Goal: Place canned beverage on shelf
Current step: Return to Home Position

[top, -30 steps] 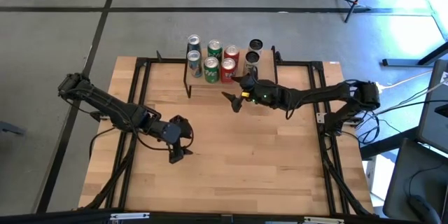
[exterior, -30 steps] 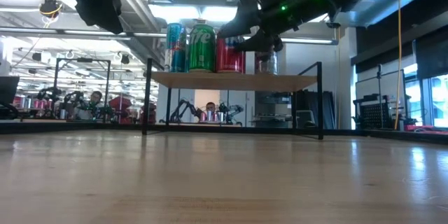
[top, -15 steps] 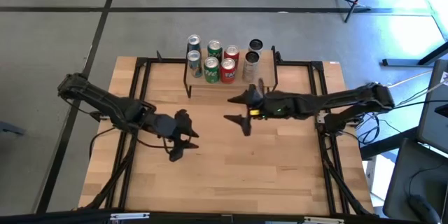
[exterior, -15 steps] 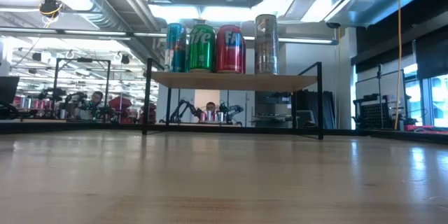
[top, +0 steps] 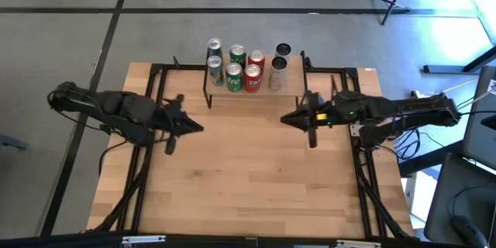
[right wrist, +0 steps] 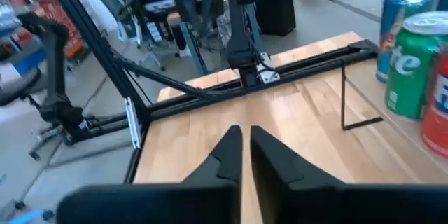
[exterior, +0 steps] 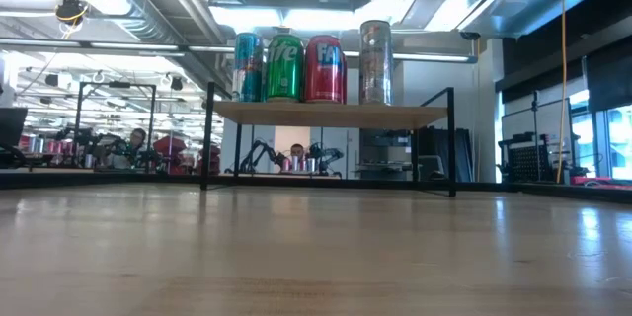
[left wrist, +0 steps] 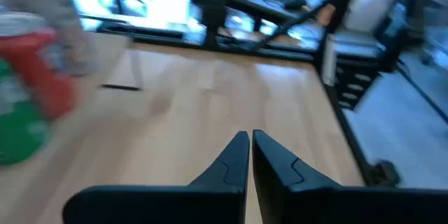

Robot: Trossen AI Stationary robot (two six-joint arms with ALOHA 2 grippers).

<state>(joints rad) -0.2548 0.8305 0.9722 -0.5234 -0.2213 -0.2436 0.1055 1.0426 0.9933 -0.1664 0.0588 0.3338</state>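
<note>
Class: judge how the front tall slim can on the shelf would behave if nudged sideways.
The slim can looks tall for its width, so it would probably tip. Once down, its round side could roll off the shelf.

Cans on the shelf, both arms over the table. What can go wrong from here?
1. The right gripper, shut, hangs near the right end of the shelf; a wide swing might clip it and rock the cans.
2. The tall silver can at that end is narrow, so it would likely topple first.
The left gripper, shut, is farther off.
</note>
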